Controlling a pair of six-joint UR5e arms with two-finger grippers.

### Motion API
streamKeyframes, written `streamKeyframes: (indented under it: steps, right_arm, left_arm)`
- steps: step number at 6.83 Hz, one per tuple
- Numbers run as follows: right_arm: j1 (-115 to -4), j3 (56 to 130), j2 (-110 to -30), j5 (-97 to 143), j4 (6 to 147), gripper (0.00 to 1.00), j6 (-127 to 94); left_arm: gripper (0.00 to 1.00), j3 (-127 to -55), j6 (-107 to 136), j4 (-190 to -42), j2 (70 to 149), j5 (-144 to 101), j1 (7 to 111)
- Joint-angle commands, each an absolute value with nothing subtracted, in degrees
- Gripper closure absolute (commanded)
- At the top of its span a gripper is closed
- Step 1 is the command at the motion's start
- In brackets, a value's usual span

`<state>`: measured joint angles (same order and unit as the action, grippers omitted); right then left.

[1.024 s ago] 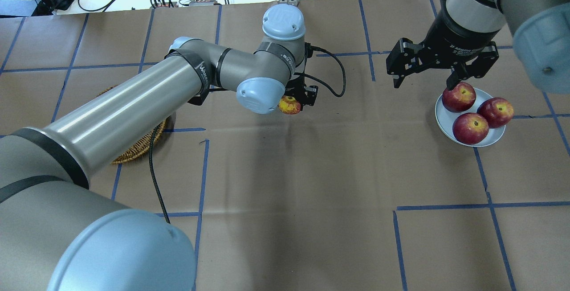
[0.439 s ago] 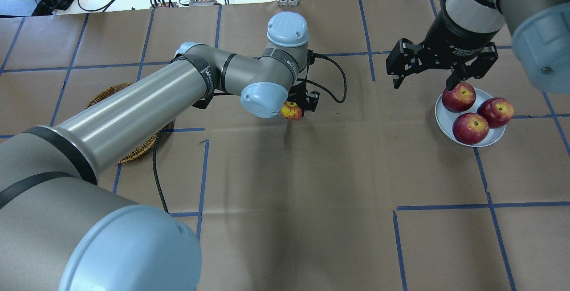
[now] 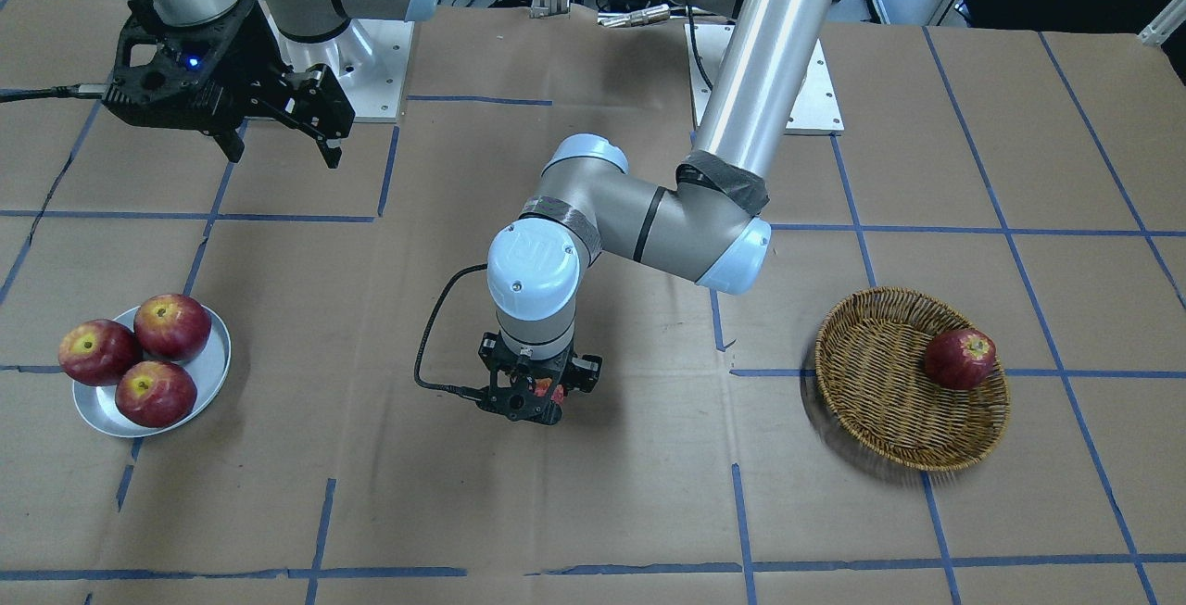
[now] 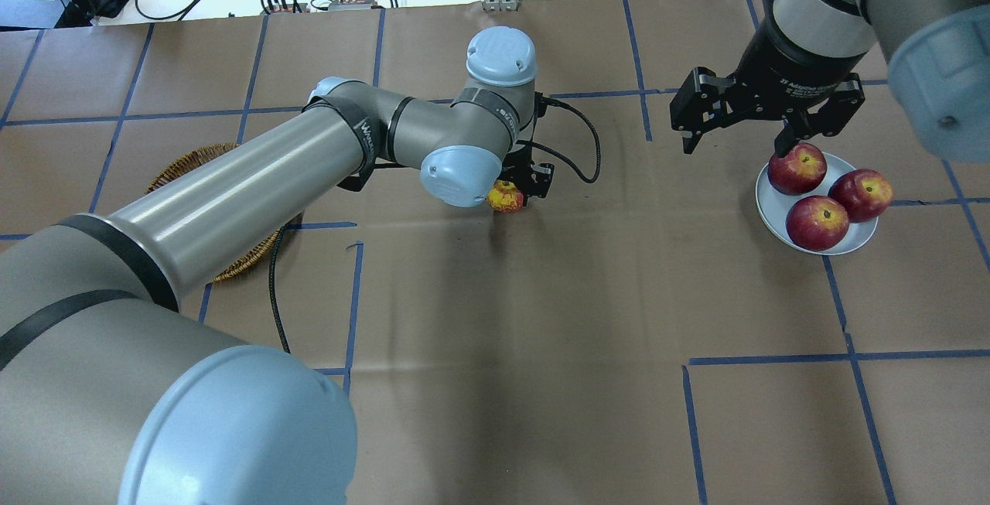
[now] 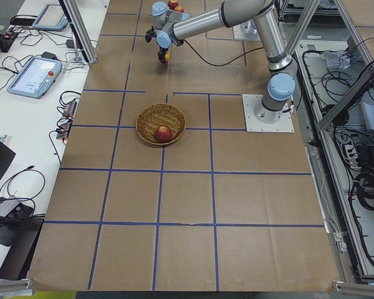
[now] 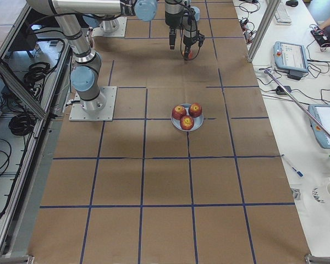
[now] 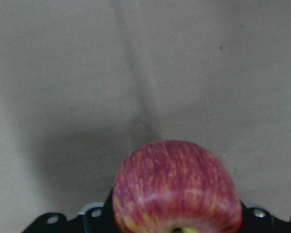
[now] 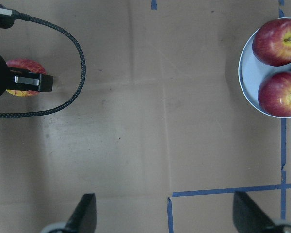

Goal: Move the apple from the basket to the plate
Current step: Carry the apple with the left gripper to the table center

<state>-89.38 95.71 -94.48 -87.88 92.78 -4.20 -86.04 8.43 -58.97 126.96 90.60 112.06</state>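
apple (image 4: 506, 197) in left gripper (image 4: 516, 189), between basket (image 3: 869, 375) and plate (image 3: 217, 362)

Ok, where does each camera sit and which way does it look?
Front-facing: across the table, facing the robot; both arms, basket, plate.
Overhead: behind the robot, looking down; left gripper holds the apple.
Exterior left: table's end, left arm near.
Exterior right: opposite end, right arm near.
Left wrist: looks down past the apple.
Right wrist: looks down, right gripper open at the bottom edge.
Shared: overhead and right wrist show apple and plate.
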Motion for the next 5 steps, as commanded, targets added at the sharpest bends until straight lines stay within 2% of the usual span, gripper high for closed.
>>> streamKeyframes:
  steps: [1,2,3,4,5]
  right_arm:
    - [-89.38,96.24,-94.48,-87.89,92.81,0.0,-4.13]
    - [-89.38,96.5,-94.57,-87.89,92.81,0.0,-4.13]
    - [-89.38,96.5,-94.57,-87.89,92.81,0.0,-4.13]
    - [-89.38,96.5,-94.57,-87.89,92.81,0.0,-4.13]
    - [-89.38,96.5,-94.57,-87.89,92.81,0.0,-4.13]
  left_arm:
    - [0.35,-86.13,8.44,-58.97,127.09,90.62,112.15]
    - [0.26,-86.22,8.44,-58.97,127.09,90.62,112.06]
    - [0.08,-86.31,8.52,-58.97,127.09,90.53,112.15]
    - [0.02,-86.31,8.53,-58.97,126.83,90.61,112.15]
    - [0.01,-86.22,8.53,-59.58,125.35,90.79,112.15]
